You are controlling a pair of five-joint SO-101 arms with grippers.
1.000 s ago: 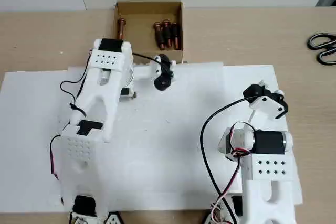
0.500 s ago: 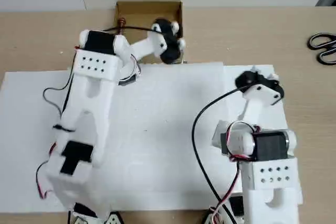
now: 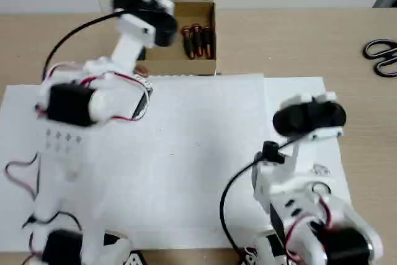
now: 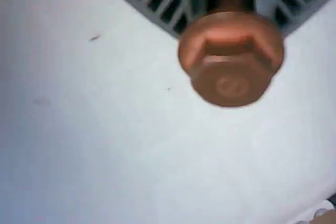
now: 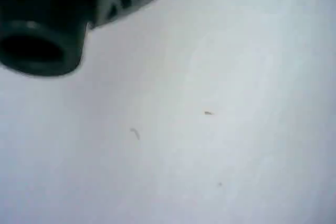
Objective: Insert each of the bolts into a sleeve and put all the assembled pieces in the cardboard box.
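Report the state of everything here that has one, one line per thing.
cardboard box: open at the top.
copper pieces: four, lying inside the box.
left hand: shut on a bolt.
bolt: gripped by its shaft, head toward the camera.
right hand: above the white sheet, grip unreadable.
scissors: lying flat on the table, blades out of frame.

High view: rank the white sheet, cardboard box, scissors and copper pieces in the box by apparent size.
1. white sheet
2. cardboard box
3. scissors and copper pieces look about alike; the scissors run off the frame edge, so I leave them unranked.
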